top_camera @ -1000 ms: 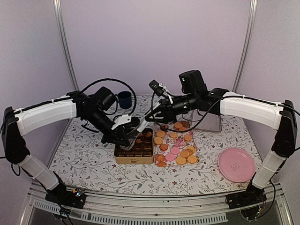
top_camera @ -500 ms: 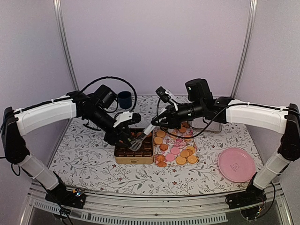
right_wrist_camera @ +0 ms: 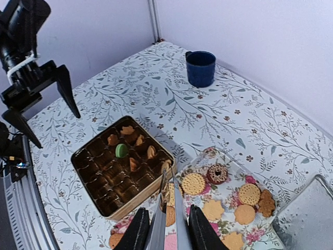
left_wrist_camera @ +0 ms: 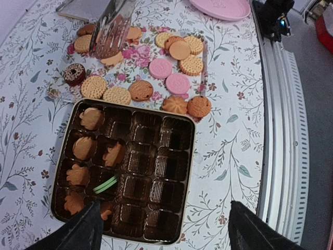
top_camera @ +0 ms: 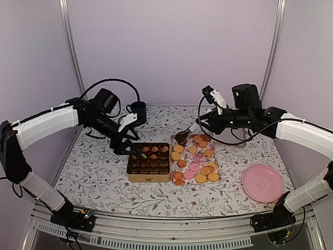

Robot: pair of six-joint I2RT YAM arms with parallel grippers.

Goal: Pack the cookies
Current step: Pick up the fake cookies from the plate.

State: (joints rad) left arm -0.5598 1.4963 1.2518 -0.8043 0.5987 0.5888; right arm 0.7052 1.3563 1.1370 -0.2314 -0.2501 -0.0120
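Observation:
Loose cookies [top_camera: 196, 160] lie on a floral sheet right of the gold box [top_camera: 130, 176]; several more sit in the box's brown cells [left_wrist_camera: 92, 119]. One green cookie [left_wrist_camera: 105, 184] stands on edge in a cell and shows again in the right wrist view as a green cookie [right_wrist_camera: 121, 150]. My left gripper [top_camera: 126, 142] hangs open and empty above the box's far left corner, its fingers [left_wrist_camera: 78, 232] spread wide. My right gripper [right_wrist_camera: 167, 216] is shut on silver tongs [right_wrist_camera: 177, 200]. The tongs [top_camera: 191, 130] point down over the sheet's far left end. Whether their tips hold a cookie I cannot tell.
A pink plate [top_camera: 262, 183] lies at the near right. A blue cup [top_camera: 138, 110] stands at the back behind the left arm. A metal container [top_camera: 235, 136] sits behind the cookie sheet under the right arm. The table's front rail [left_wrist_camera: 281, 130] runs near the box.
My left gripper opened and drew back left off the box, leaving the green cookie in a cell. The right arm swung its tongs from the box back over the cookie sheet.

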